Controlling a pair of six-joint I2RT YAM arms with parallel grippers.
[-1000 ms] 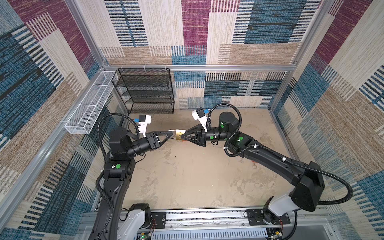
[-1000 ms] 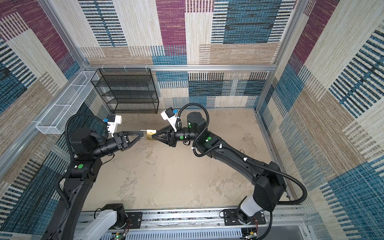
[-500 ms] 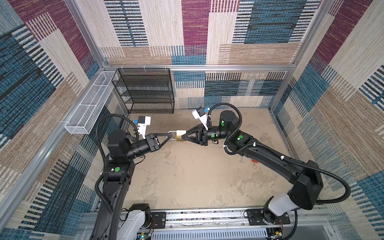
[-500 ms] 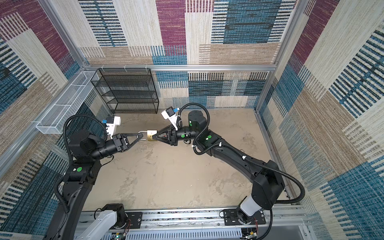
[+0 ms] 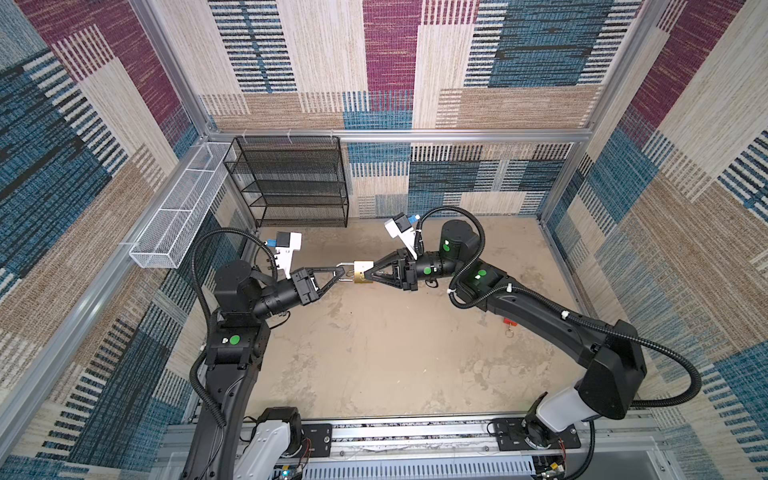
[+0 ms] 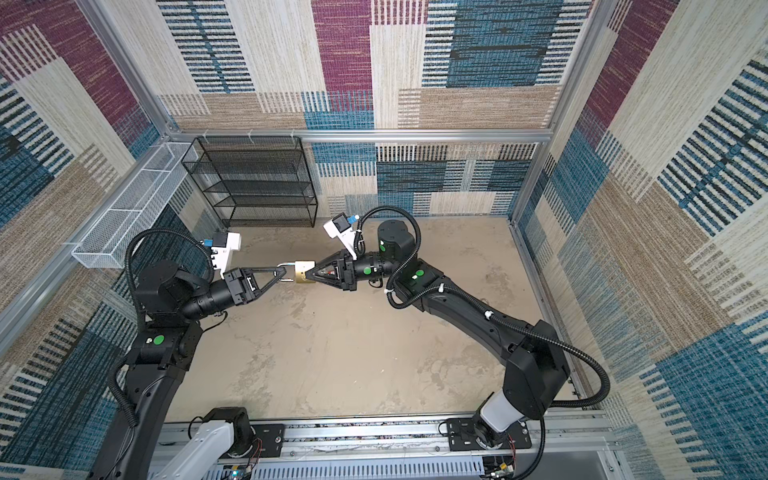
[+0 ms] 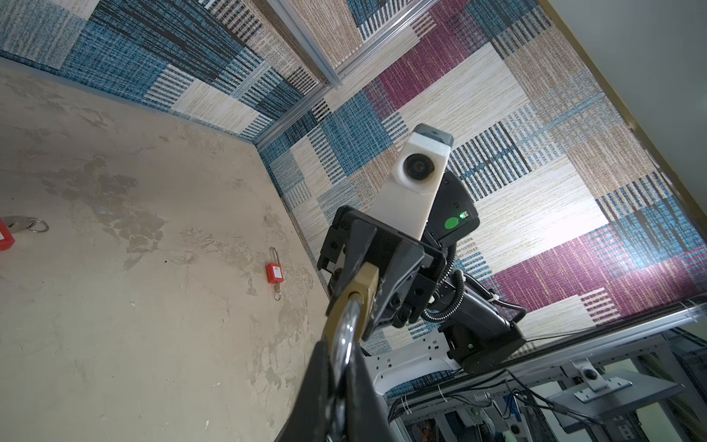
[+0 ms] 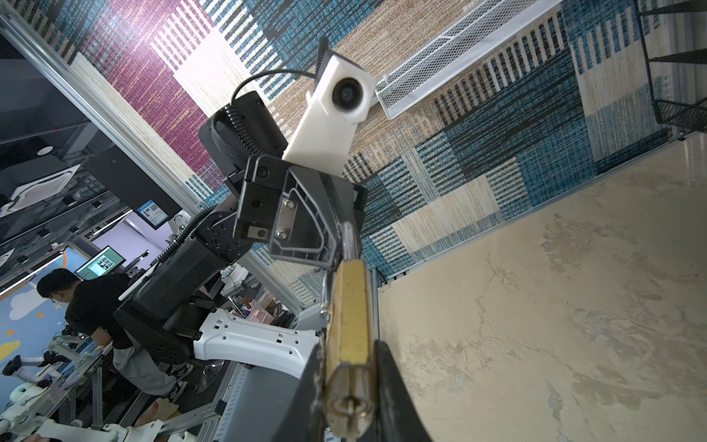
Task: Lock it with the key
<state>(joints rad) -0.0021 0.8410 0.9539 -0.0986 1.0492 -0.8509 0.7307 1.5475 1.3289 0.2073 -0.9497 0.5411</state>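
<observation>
A brass padlock [image 5: 363, 272] [image 6: 304, 272] hangs in mid-air between my two grippers in both top views. My right gripper [image 5: 366, 276] [image 8: 349, 344] is shut on its brass body [image 8: 350, 317], and the bare keyhole [image 8: 349, 406] faces the right wrist camera. My left gripper [image 5: 341, 274] [image 7: 338, 367] is shut on the silver shackle [image 7: 344, 336]. On the floor by the right wall lies a red padlock [image 7: 274, 272] [image 5: 508, 321], with a small key [image 7: 276, 294] on a ring at its end.
A black wire shelf rack [image 5: 291, 183] stands at the back left. A white mesh basket [image 5: 178, 216] hangs on the left wall. In the left wrist view another red lock [image 7: 4, 237] with a key ring [image 7: 36, 225] lies on the floor at the frame's edge.
My left gripper's jaws have closed onto the shackle. The right gripper has kept its hold on the brass body, and the padlock has barely moved.
</observation>
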